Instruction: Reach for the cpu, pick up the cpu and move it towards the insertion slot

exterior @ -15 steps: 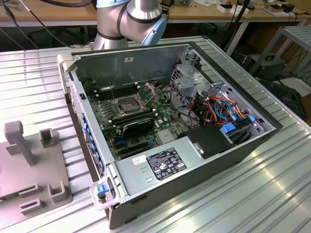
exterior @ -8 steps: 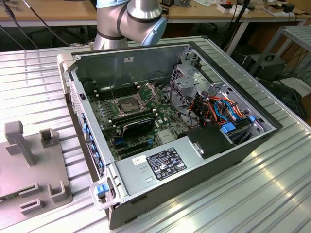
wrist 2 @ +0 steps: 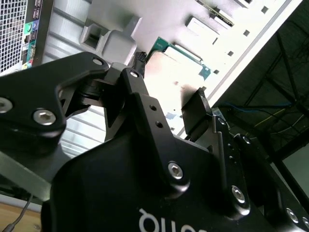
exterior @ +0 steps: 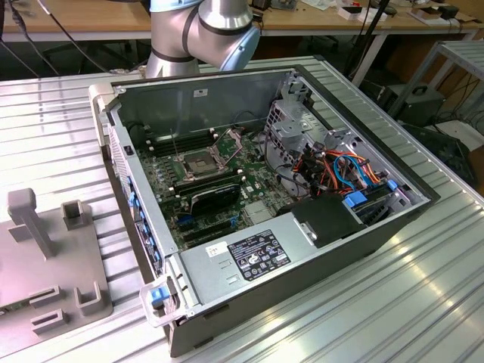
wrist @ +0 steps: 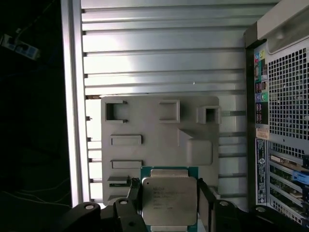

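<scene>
The cpu [wrist: 169, 200], a flat square chip with a silvery top and a green rim, sits between my two black fingers [wrist: 134, 192] in both wrist views. My gripper [wrist: 169, 193] is shut on its opposite edges and holds it above the grey fixture plate [wrist: 159, 135]. The second wrist view shows the cpu [wrist 2: 169, 67] from below the gripper [wrist 2: 170, 77], with the plate behind it. The insertion slot [exterior: 195, 162], a silvery square frame with a dark centre, lies on the green motherboard inside the open computer case. My arm's shoulder [exterior: 204, 30] stands behind the case.
The open case [exterior: 412, 208] holds a black finned block [exterior: 215, 198], a drive cage and coloured cables [exterior: 340, 166]. Its perforated rear panel [wrist: 285, 121] stands beside the fixture plate [exterior: 45, 265], which carries a tall post [exterior: 26, 219]. Everything rests on a ribbed metal table [exterior: 378, 302].
</scene>
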